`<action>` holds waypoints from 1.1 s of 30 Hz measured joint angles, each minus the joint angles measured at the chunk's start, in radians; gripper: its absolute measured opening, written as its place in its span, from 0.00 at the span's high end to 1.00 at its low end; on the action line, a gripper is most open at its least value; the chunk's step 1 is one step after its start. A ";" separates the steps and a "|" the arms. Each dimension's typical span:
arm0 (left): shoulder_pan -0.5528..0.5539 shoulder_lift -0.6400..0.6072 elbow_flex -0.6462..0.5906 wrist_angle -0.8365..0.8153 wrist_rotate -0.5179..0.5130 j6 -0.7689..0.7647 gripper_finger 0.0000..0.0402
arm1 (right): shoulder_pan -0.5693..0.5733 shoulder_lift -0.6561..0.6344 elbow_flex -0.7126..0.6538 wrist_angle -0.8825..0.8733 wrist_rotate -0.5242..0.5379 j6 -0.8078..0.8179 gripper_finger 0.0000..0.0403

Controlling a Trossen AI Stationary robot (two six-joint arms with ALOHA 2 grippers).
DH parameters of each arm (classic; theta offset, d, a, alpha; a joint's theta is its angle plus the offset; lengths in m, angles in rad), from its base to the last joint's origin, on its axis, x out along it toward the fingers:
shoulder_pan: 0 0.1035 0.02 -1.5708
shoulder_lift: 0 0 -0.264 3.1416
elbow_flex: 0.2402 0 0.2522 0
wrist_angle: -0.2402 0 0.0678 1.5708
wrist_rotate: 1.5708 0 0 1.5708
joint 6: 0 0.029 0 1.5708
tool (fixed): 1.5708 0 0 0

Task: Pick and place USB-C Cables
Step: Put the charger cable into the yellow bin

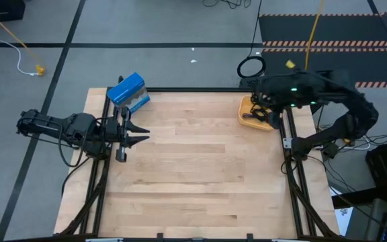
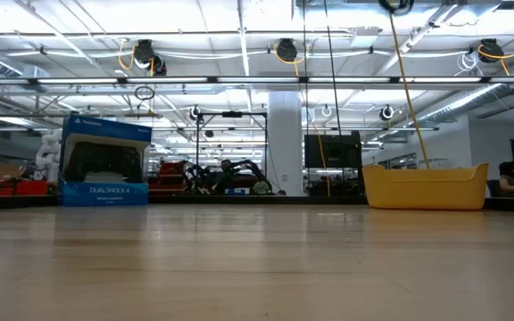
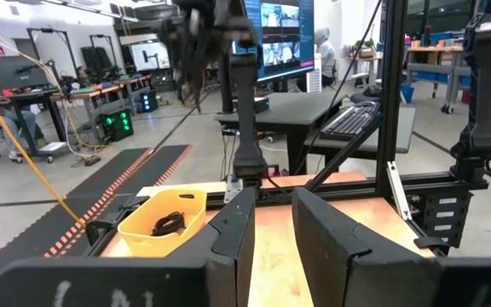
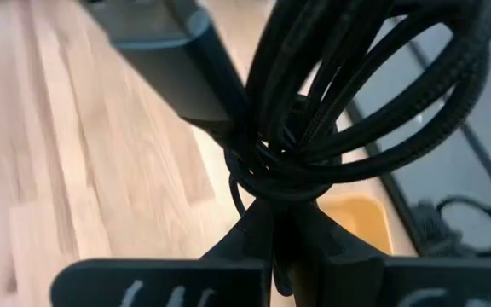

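**Black cable held above the yellow bin**

We see a coiled black USB-C cable [image 4: 339,102] pinched in the right gripper [image 4: 281,223], whose fingers are closed tight on the bundle just below its loops. It hangs over the yellow bin [image 1: 248,118] at the table's [image 1: 200,168] far right corner. Another black cable [image 3: 168,224] lies inside that bin. Our left gripper [image 1: 137,132] waits near the table's left edge, its fingers spread apart and empty, just beside a blue DualShock box [image 1: 127,92].
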 joint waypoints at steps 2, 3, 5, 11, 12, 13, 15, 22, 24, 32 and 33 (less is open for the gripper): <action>0.000 0.000 0.000 0.000 0.000 -0.001 0.79 | -0.044 0.002 -0.062 -0.001 -0.037 -0.018 0.99; 0.000 0.000 0.000 0.000 0.000 -0.001 0.79 | -0.069 0.001 -0.096 -0.001 -0.060 -0.027 0.99; 0.000 0.000 0.000 0.000 0.000 -0.002 0.79 | -0.112 0.000 -0.168 -0.001 -0.108 -0.050 0.99; 0.000 0.000 0.000 0.000 0.000 -0.002 0.79 | -0.211 0.000 -0.358 -0.001 -0.163 -0.127 0.99; 0.000 0.000 0.000 0.000 0.000 -0.003 0.79 | -0.228 0.000 -0.384 -0.001 -0.162 -0.139 0.99; 0.000 0.000 0.000 0.000 0.000 -0.003 0.79 | -0.245 0.000 -0.408 -0.001 -0.162 -0.151 0.99; 0.000 0.000 0.000 0.000 0.000 -0.003 0.79 | -0.277 0.003 -0.450 -0.001 -0.162 -0.178 0.99; 0.000 0.000 0.000 0.000 0.000 -0.001 0.79 | -0.393 0.040 -0.515 -0.001 -0.154 -0.257 0.99; 0.000 0.000 0.000 0.000 0.000 0.000 0.79 | -0.420 0.059 -0.515 0.000 -0.139 -0.285 0.99; 0.000 0.000 0.000 0.000 0.000 0.000 0.79 | -0.477 0.152 -0.515 -0.001 -0.072 -0.381 0.99; 0.000 0.000 0.000 0.000 0.000 0.000 0.79 | -0.482 0.162 -0.515 -0.001 -0.072 -0.383 0.99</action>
